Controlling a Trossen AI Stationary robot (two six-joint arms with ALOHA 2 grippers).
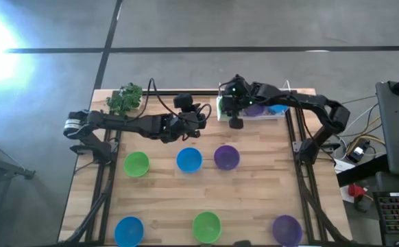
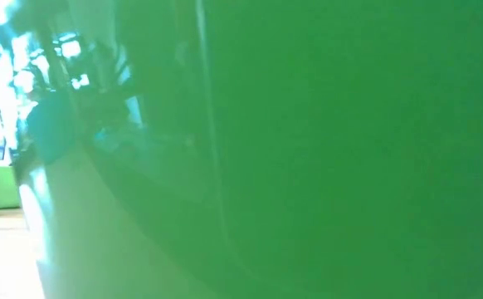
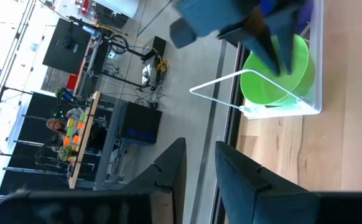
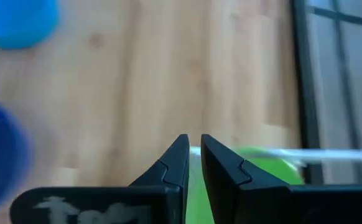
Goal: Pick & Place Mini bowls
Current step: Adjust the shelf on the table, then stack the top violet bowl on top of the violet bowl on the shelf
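Observation:
Six mini bowls sit upright on the wooden table in two rows: green (image 1: 136, 163), blue (image 1: 189, 159) and purple (image 1: 227, 156), then blue (image 1: 129, 230), green (image 1: 207, 225) and purple (image 1: 286, 228) near the front edge. A clear tray (image 1: 283, 115) at the far right holds a green bowl (image 3: 265, 87), a purple one (image 1: 256, 110) and a blue one (image 1: 278, 108). My right gripper (image 1: 232, 115) (image 4: 193, 155) reaches down toward the tray's left end, shut on nothing. My left gripper (image 1: 199, 118) (image 3: 199, 152) hovers open left of the tray, holding nothing. My right gripper comes from above, pointing down, and its fingers (image 3: 271, 46) are shut empty above the green bowl, a green strip showing in the narrow gap between them. The bowl stands in the clear tray, upright at the tray's left end.
A leafy green toy plant (image 1: 125, 99) stands at the table's far left corner. The low view is filled by the green bowl (image 2: 308, 149) right in front of its lens. Bare wood lies between the two bowl rows. Cables, a person and equipment show beyond the table.

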